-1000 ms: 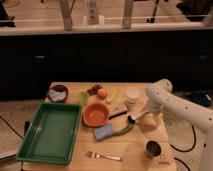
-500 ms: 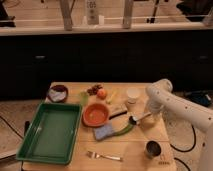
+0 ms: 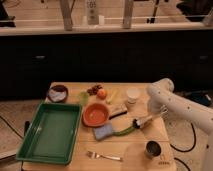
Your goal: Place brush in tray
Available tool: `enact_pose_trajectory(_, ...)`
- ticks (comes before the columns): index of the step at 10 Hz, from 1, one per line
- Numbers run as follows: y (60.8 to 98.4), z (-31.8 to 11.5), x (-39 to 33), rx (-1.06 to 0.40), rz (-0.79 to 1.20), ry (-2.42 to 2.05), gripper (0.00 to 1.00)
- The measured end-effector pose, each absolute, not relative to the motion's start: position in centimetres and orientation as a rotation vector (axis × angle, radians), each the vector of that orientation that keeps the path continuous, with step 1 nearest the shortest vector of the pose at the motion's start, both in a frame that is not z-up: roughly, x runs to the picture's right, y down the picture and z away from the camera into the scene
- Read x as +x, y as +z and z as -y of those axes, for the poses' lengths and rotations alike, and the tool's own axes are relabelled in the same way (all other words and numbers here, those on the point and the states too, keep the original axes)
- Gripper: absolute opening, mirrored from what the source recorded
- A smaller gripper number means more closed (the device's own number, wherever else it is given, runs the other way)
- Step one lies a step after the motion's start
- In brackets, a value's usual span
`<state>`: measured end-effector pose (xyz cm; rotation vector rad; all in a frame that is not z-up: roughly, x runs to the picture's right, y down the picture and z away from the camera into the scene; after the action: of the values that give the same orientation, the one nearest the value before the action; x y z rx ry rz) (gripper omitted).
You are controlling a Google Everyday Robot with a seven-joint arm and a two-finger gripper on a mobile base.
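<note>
The gripper (image 3: 144,120) sits low on the right, jaws closed narrow on the brush (image 3: 135,122), which lies just beside the vegetable (image 3: 124,131). It should lift straight up, clear the bowl (image 3: 95,114), then carry left to the tray (image 3: 50,134).

Robotics lab / test area, not a home: white robot arm (image 3: 172,102) w/ gripper (image 3: 143,121) low over the right side of a light wooden table (image 3: 95,145), black cable (image 3: 192,136) on the floor, long dark counter (image 3: 100,55) behind. Staged props incl. big rectangular green plastic tray (image 3: 50,132), round orange bowl (image 3: 96,115), silver metal fork (image 3: 104,156).
</note>
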<state>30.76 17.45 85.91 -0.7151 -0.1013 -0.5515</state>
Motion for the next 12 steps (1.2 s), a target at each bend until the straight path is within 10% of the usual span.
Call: enact_pose_trajectory(12, 78.9, -12.7, 30.6, -0.613, 0.045, -0.542, 0.01)
